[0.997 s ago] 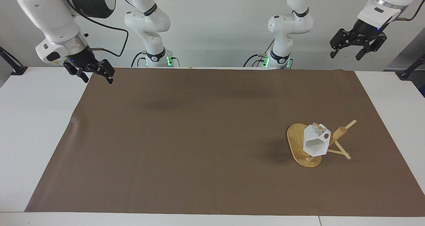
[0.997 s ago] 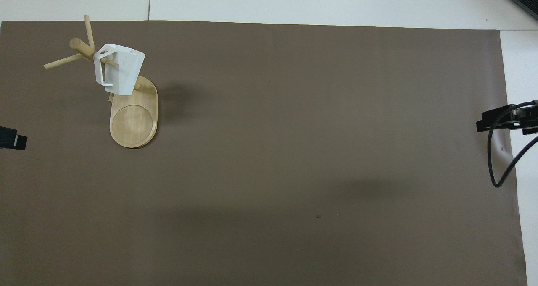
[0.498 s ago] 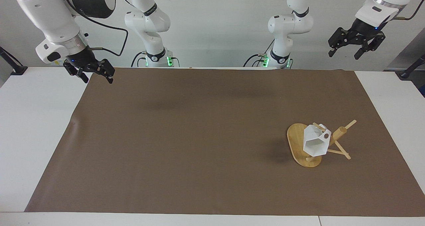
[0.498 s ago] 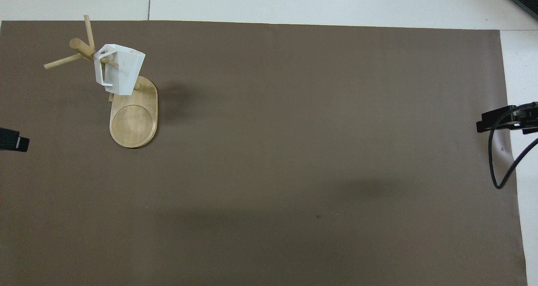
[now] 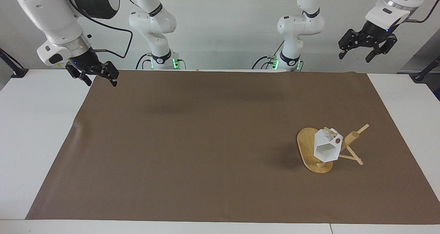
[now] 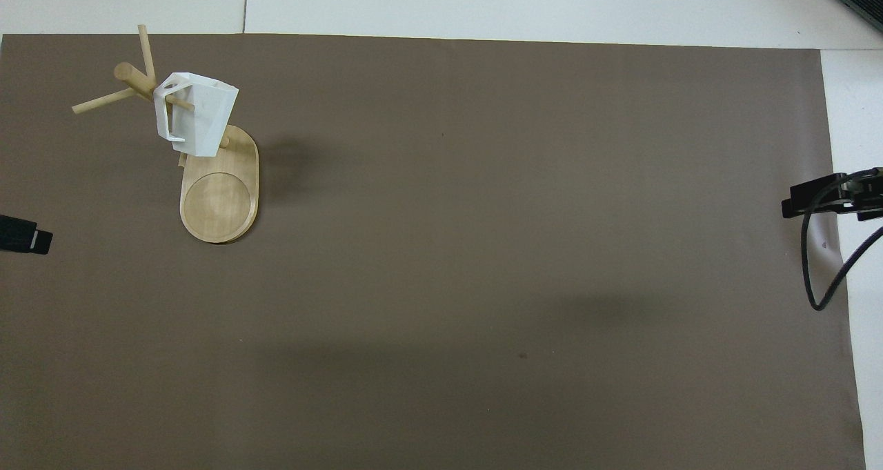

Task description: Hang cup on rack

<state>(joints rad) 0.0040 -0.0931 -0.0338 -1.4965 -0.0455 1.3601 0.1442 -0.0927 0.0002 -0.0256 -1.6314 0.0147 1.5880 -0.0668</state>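
Note:
The white faceted cup (image 5: 326,148) (image 6: 201,115) hangs tilted by its handle on a thin peg of the bamboo rack (image 5: 305,143) (image 6: 219,201). The rack stands on the brown mat toward the left arm's end of the table. No gripper touches either. My left gripper (image 5: 354,57) is raised high in the air above that end of the table, open and empty; only a tip of it (image 6: 25,235) shows in the overhead view. My right gripper (image 5: 101,81) (image 6: 814,201) waits open and empty over the mat's edge at the right arm's end.
A brown mat (image 5: 206,141) covers most of the white table (image 5: 37,124). A black cable (image 6: 821,270) hangs in a loop from the right arm. Both arm bases (image 5: 161,58) stand along the table edge nearest the robots.
The left gripper has barely moved. The cup, the rack and the right arm have not moved.

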